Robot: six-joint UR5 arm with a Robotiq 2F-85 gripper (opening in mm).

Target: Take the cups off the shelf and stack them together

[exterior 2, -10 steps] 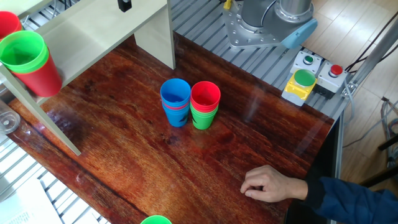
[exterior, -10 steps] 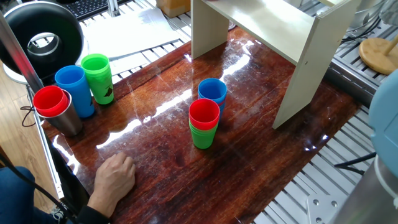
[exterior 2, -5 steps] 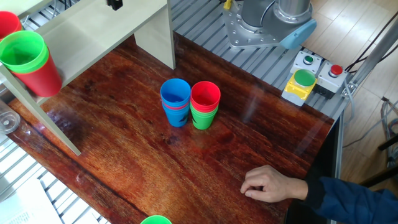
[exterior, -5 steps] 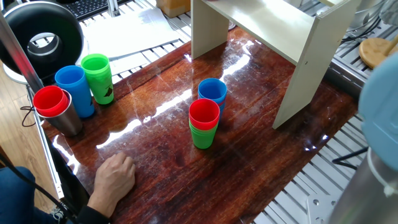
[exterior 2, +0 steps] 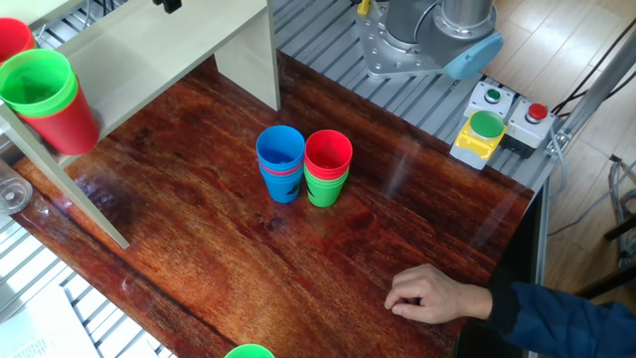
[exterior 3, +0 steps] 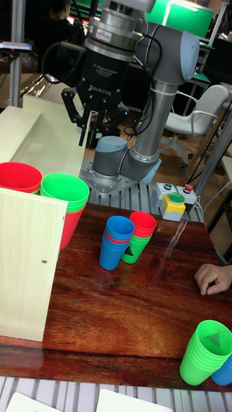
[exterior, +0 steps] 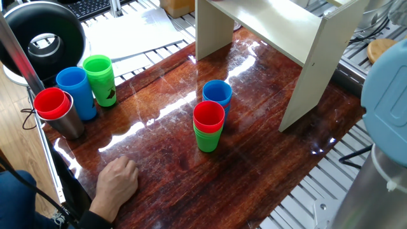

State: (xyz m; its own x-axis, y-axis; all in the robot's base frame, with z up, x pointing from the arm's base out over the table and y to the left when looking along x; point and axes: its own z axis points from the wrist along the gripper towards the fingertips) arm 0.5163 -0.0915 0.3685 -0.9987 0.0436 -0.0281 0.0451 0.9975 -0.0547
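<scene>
Hovering above the cream-coloured board shelf (exterior 3: 29, 148), black two-finger gripper (exterior 3: 95, 132) — jaws apart, empty | green-in-red plastic cup stack (exterior 3: 66, 199) on shelf top | red-topped green stack (exterior 2: 328, 169) and blue-topped stack (exterior 2: 281, 163) — touching, on glossy wooden tabletop (exterior 2: 318, 268)

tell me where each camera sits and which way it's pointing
One fixed view: high at one side of the table, looking down across it to the shelf; shows a blurred pale-blue arm part at right and a person's hand.
The other fixed view: high on the opposite side, facing the robot base; the hand is at the bottom.
Tall fixed view: low at the table's edge, facing the arm; the open end effector hangs above the shelf.
All three share the two cup stacks mid-table.
</scene>
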